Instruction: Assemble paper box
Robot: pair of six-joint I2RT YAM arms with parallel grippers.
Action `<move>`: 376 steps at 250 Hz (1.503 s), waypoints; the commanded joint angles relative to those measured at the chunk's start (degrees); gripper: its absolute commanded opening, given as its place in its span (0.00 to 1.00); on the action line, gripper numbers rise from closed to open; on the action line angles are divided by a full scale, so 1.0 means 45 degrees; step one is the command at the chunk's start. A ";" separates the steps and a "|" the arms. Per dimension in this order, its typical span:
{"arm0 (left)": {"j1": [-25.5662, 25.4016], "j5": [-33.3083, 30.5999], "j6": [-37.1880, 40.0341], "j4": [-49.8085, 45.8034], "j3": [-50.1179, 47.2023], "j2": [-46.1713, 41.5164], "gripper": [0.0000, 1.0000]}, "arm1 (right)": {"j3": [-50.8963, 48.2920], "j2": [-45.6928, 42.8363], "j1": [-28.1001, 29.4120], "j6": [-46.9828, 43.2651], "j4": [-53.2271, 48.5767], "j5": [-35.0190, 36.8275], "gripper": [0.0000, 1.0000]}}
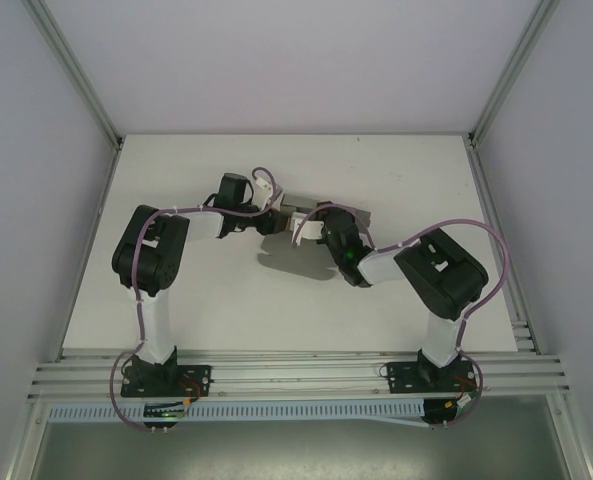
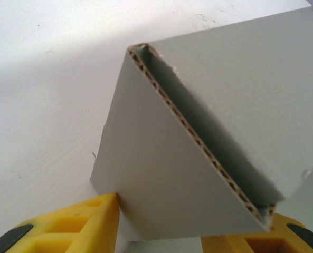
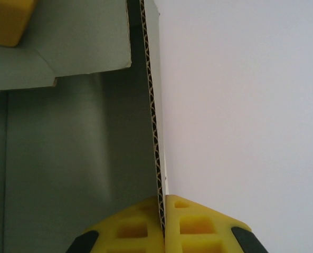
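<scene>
Centrally on the white table (image 1: pixel 176 300), the paper box (image 1: pixel 328 210): plain grey corrugated card, partly folded, with fluted cut edges exposed.

- Left wrist view: box (image 2: pixel 198 132) is a tilted wedge of two panels, cut off at the right frame edge. The left gripper (image 2: pixel 193 224) has its yellow fingers (image 2: pixel 82 226) apart, one against each lower corner.
- Right wrist view: box wall (image 3: pixel 66 147) seen edge-on. The right gripper (image 3: pixel 164 221) is clamped on that wall.
- Top view: both grippers cover most of the box, so its overall shape is unclear.
</scene>
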 commanded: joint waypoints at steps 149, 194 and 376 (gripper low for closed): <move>-0.1891 -0.5890 -0.1218 0.1269 0.0861 0.0998 0.18 | -0.0314 -0.0325 0.1025 0.2261 -0.0992 0.0434 0.00; -0.2269 -0.8155 -0.2002 0.0310 0.1413 0.1374 0.12 | -0.0294 -0.0697 0.0915 0.3149 -0.1613 0.0265 0.00; -0.2625 -1.0126 -0.4143 -0.0368 0.1129 0.1215 0.15 | -0.0085 -0.1262 0.0300 0.4561 -0.3931 -0.0607 0.00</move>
